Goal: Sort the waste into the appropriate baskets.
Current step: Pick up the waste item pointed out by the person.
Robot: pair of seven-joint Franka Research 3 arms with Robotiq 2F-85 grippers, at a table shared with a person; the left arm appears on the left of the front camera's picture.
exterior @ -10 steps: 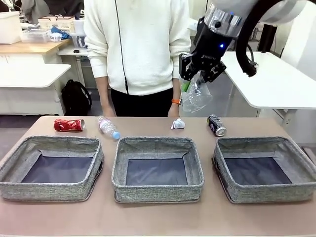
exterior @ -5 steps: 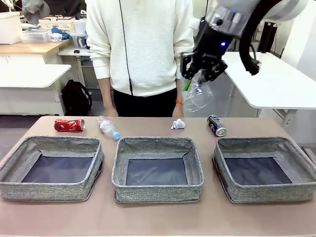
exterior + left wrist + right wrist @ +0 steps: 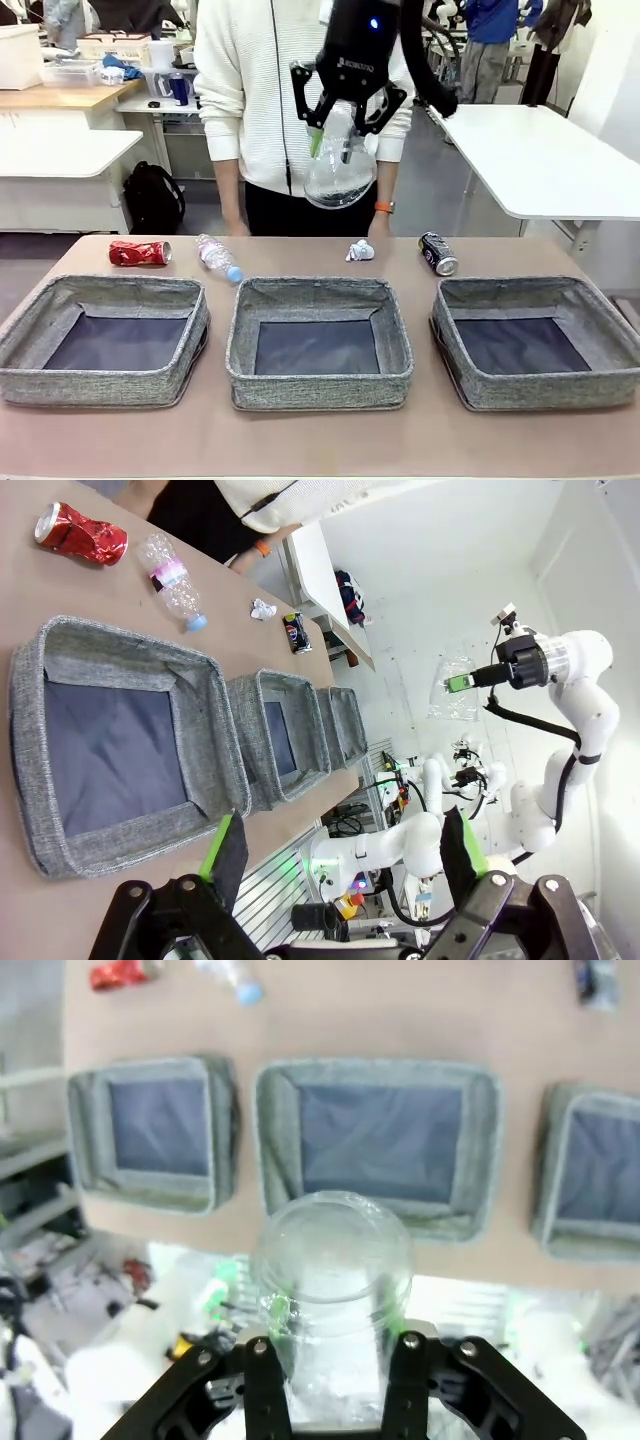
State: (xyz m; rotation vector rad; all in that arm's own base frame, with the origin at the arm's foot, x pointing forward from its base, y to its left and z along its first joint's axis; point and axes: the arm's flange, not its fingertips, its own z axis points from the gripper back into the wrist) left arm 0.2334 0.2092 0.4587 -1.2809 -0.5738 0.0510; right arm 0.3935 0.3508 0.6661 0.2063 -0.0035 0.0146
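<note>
High over the middle basket, my right gripper is shut on a clear plastic bottle that hangs from it. In the right wrist view the bottle stands between the fingers of the right gripper, with the middle basket below. A red can, a blue-capped bottle, a paper wad and a black can lie along the table's far edge. My left gripper is open and holds nothing, off the table's left end.
The left basket and the right basket flank the middle one near the front edge. A person in a white sweater stands at the far side, right behind my right gripper. A white table stands at the back right.
My right gripper has carried the clear bottle to the left, from above the table's right part to above the middle basket. The person has shifted slightly to the right.
</note>
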